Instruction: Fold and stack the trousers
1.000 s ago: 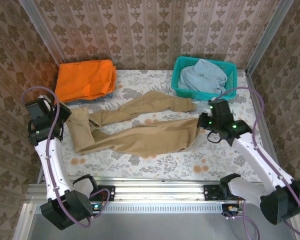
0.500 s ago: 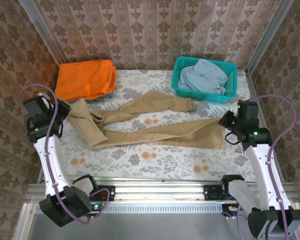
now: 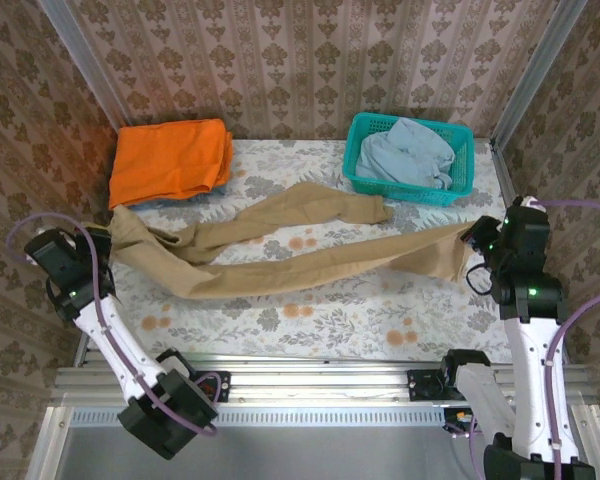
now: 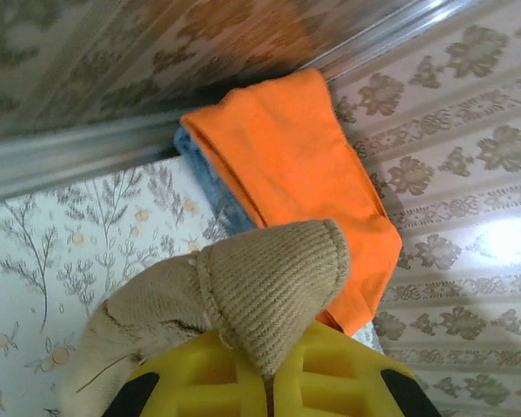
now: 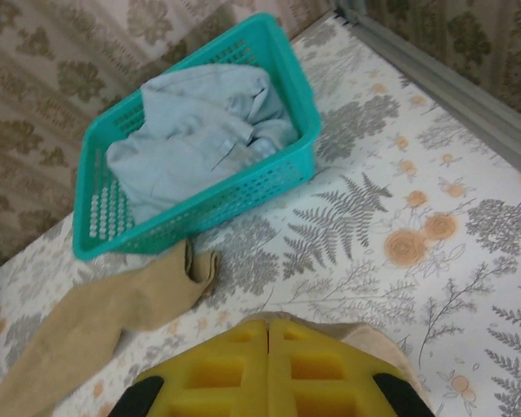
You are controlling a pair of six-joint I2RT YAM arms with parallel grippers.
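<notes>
Floral-cloth desk [image 3: 320, 320], patterned wallpaper walls. Plain tan long-legged cloth trousers [image 3: 280, 270] now stretched across desk, slack a second ago. Left pincer [image 4: 265, 372] clamped on waist end, right pincer [image 5: 269, 346] clamped on one leg cuff; arms drawn apart. Garment looks spread out; folding not begun.

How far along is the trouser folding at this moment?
Done: an orange and a blue garment folded and stacked. In hand: the trousers are stretched across the table, left gripper shut on the waist end, right gripper shut on one leg's cuff. Left: the other leg lies splayed near the basket; every fold and the stacking of this pair remain.
</notes>
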